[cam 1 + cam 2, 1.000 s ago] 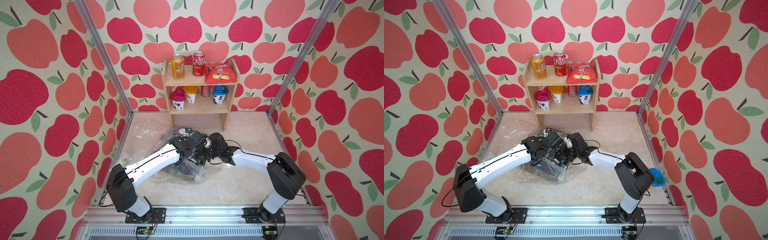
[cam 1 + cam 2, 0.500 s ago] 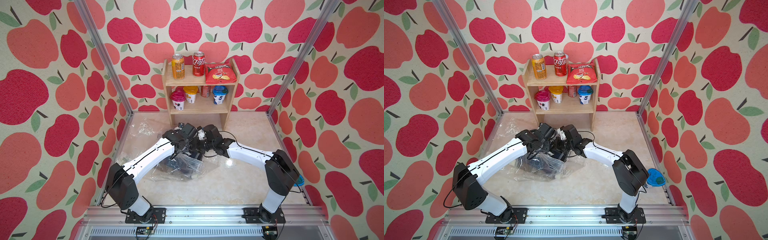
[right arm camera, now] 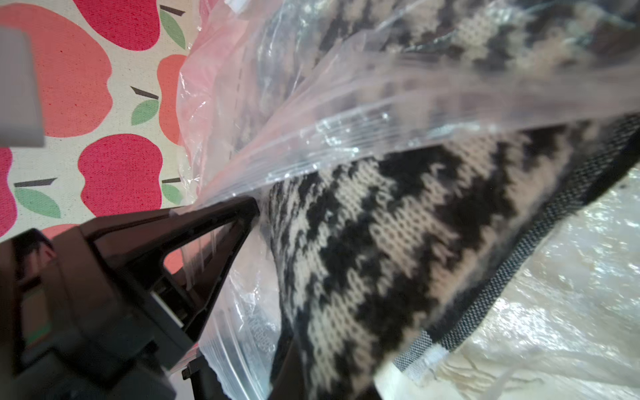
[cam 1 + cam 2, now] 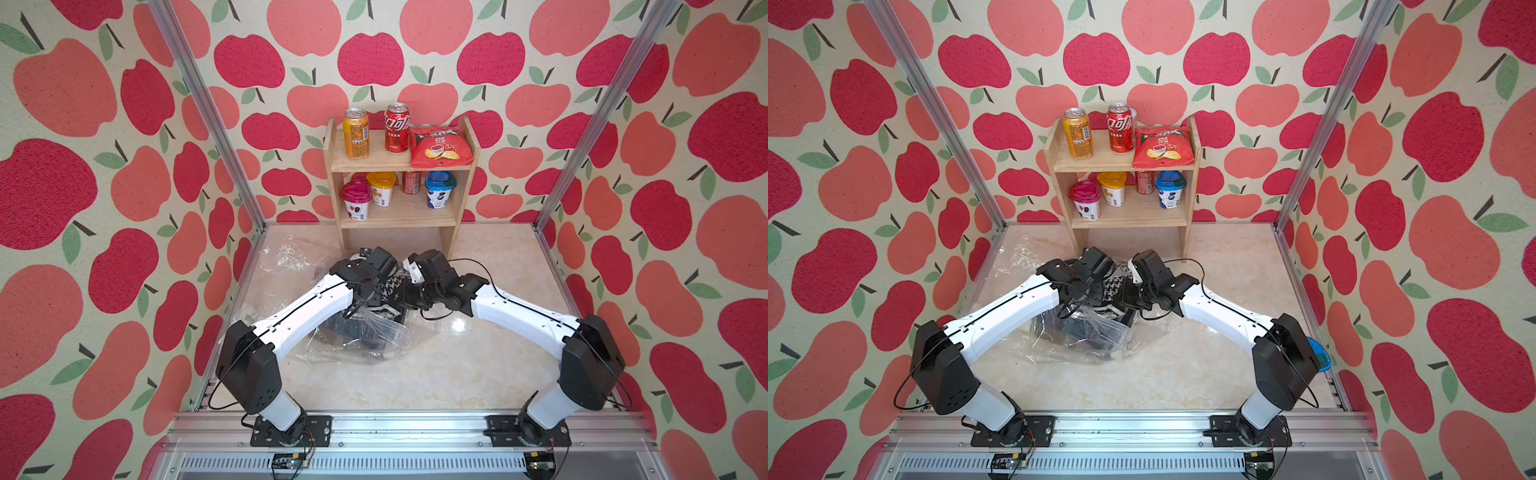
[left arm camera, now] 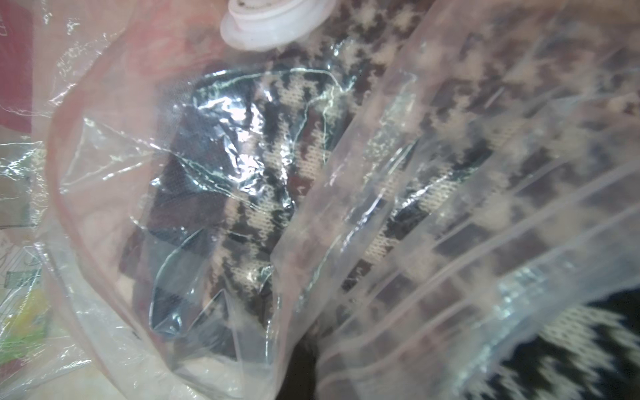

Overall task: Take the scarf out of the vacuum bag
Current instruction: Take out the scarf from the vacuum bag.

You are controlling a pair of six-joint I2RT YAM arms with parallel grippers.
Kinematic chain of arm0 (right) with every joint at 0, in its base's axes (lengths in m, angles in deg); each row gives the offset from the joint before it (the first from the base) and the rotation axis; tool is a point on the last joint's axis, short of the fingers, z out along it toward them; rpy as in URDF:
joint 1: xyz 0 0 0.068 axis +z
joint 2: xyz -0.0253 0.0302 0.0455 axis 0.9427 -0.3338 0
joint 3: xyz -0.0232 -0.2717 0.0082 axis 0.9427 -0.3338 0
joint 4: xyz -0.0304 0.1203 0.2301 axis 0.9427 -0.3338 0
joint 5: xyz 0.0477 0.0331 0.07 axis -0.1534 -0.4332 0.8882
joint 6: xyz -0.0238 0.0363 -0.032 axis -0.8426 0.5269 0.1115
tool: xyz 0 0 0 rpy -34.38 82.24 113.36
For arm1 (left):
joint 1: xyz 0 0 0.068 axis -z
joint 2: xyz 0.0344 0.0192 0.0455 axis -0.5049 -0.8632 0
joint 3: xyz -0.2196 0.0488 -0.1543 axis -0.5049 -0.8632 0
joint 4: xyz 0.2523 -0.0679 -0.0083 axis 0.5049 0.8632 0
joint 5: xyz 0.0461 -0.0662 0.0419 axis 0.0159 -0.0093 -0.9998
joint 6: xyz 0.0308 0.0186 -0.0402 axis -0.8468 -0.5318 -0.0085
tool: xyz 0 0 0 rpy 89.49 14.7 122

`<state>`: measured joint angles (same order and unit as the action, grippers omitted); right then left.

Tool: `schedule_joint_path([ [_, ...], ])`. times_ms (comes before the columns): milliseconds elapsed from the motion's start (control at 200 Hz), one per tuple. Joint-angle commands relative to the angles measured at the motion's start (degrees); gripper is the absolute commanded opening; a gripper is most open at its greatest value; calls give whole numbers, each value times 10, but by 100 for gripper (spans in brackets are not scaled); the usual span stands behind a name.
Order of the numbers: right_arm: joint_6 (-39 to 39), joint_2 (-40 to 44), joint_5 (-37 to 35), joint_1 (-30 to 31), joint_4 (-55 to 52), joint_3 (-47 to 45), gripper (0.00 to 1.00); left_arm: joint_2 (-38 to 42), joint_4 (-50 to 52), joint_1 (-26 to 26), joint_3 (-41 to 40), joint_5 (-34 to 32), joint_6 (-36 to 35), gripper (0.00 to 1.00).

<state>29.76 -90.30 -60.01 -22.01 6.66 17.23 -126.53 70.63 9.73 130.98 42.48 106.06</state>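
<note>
The vacuum bag (image 4: 365, 338) (image 4: 1088, 334) lies crumpled mid-table, clear plastic with a round white valve cap (image 5: 273, 20). The scarf (image 4: 392, 284) (image 4: 1113, 286) is black-and-cream knit. Part of it is inside the plastic (image 5: 277, 152) and part is bare at the bag's mouth (image 3: 381, 242). My left gripper (image 4: 370, 291) (image 5: 304, 349) is shut on the bag's ribbed zip rim (image 5: 450, 277); the right wrist view shows it too (image 3: 251, 207). My right gripper (image 4: 409, 291) (image 3: 304, 377) is shut on the scarf's bare end, facing the left one closely.
A wooden shelf (image 4: 401, 216) with cans, a crisp bag and cups stands at the back, just behind both wrists. A smaller clear plastic bag (image 4: 286, 253) lies at the back left. A blue object (image 4: 1316, 357) sits by the right arm's elbow. Apple-print walls enclose three sides.
Both grippers have moved back toward the shelf, taking the bag's mouth and the scarf end along. The bag has shifted slightly with them.
</note>
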Motion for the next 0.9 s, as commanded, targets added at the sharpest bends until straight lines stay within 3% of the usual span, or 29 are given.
schedule_joint_path([
  [0,-31,40,-17,0,-54,10,0,-16,11,-4,17,-2,-8,0],
  [385,-107,102,-22,-45,-215,0,0,-51,8,-15,29,2,-6,0],
  [685,-217,132,-93,-118,-292,-70,0,-97,-1,-13,46,39,-29,0],
  [895,-230,138,-156,-154,-387,-58,0,-99,-18,-6,50,35,-28,0],
])
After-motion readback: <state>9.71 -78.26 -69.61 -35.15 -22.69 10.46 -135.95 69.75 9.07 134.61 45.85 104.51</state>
